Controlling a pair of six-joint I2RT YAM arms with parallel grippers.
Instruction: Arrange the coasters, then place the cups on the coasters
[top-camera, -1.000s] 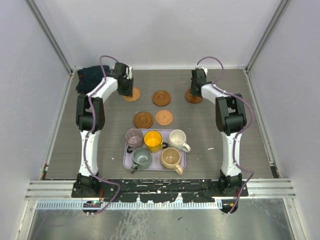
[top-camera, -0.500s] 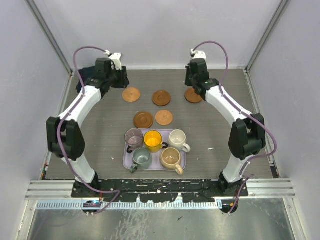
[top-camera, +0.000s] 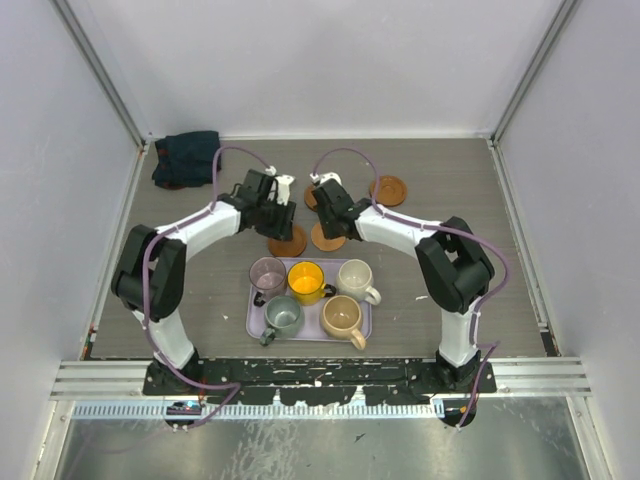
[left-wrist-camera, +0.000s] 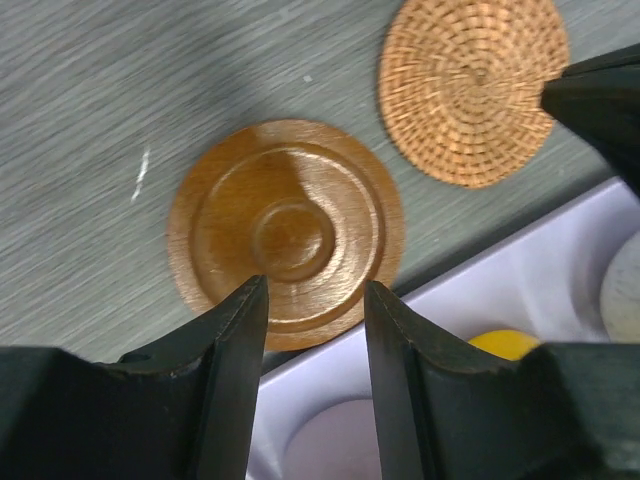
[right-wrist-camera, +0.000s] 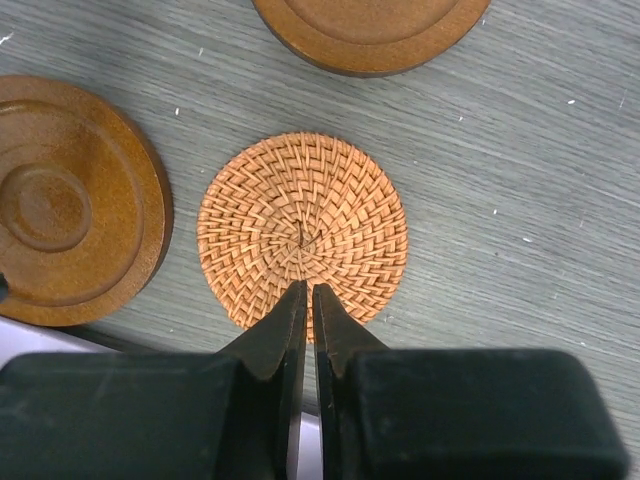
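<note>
Over the table's middle my left gripper (top-camera: 283, 222) hangs open with nothing between its fingers, above a dark ringed wooden coaster (top-camera: 290, 245) (left-wrist-camera: 285, 232). My right gripper (top-camera: 335, 225) (right-wrist-camera: 308, 295) is shut and empty, its tips over the near edge of a woven orange coaster (top-camera: 322, 240) (right-wrist-camera: 302, 230). Another wooden coaster (top-camera: 388, 190) lies at the back right, and one (top-camera: 313, 195) is partly hidden behind the right wrist. Mauve (top-camera: 267, 273), yellow (top-camera: 305, 281), cream (top-camera: 355, 279), grey-green (top-camera: 282, 315) and tan (top-camera: 341, 315) cups stand on the tray.
The lavender tray (top-camera: 300, 328) (left-wrist-camera: 520, 270) sits just in front of the two near coasters, close under both grippers. A dark cloth bundle (top-camera: 187, 158) lies in the back left corner. Grey walls and metal rails enclose the table.
Both arms swung in from the back corners to the middle, over the two near coasters. The left jaws opened a little wider. The coasters have not moved.
</note>
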